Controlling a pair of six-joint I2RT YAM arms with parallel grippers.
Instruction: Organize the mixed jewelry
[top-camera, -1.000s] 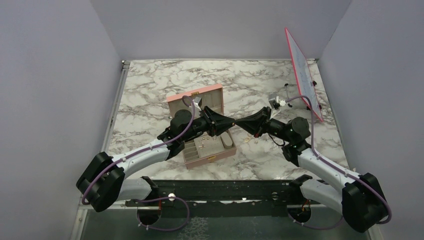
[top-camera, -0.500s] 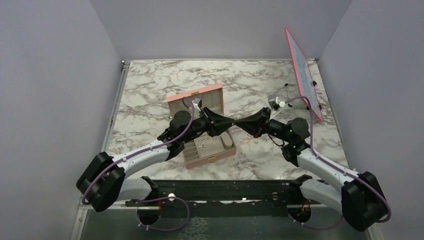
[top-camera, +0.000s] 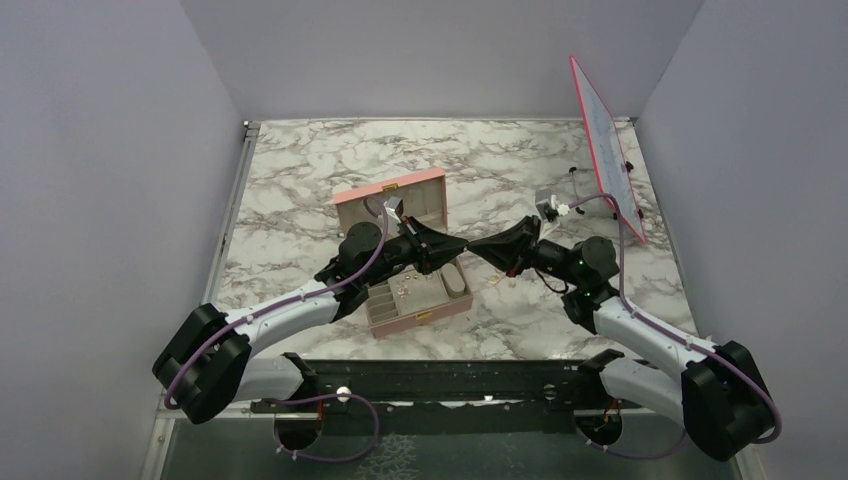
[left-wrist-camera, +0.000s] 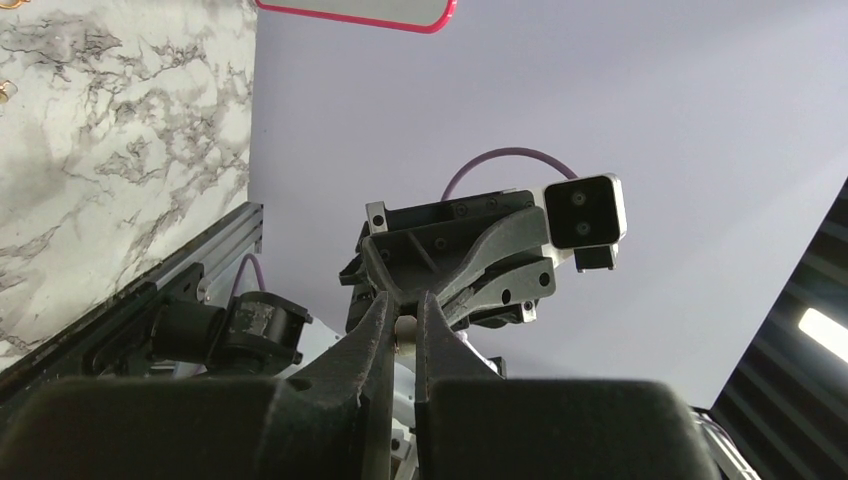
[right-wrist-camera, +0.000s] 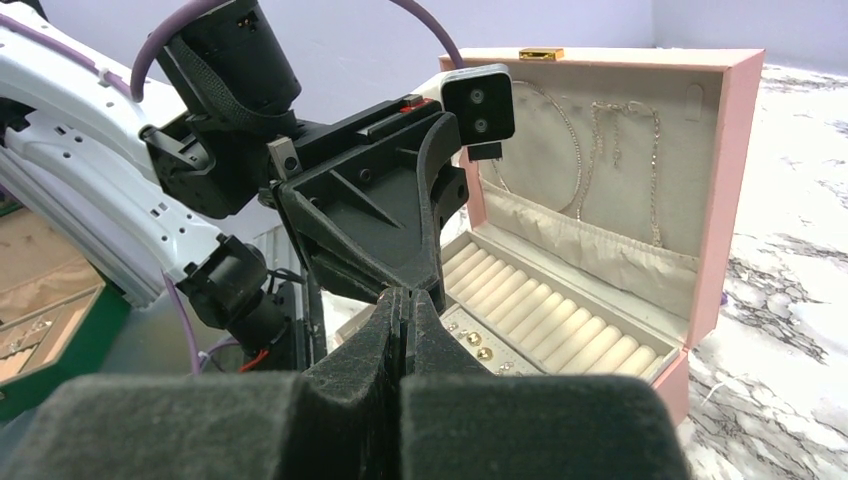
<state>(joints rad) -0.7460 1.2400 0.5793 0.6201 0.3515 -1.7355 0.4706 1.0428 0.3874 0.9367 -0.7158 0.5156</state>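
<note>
Jewelry (top-camera: 503, 281) loose on bench (top-camera: 300, 170), frame centre, right of pink box (top-camera: 395, 195); more in its tray. Tiny, light, slippery: pinch by rim, tips only. Your left tool (top-camera: 455, 243): narrow gap, cannot tell if gripping. Right tool (top-camera: 478, 247) closed tight.

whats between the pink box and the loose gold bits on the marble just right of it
Just bare marble lies between the pink box and the loose gold pieces. The top view shows it.
</note>
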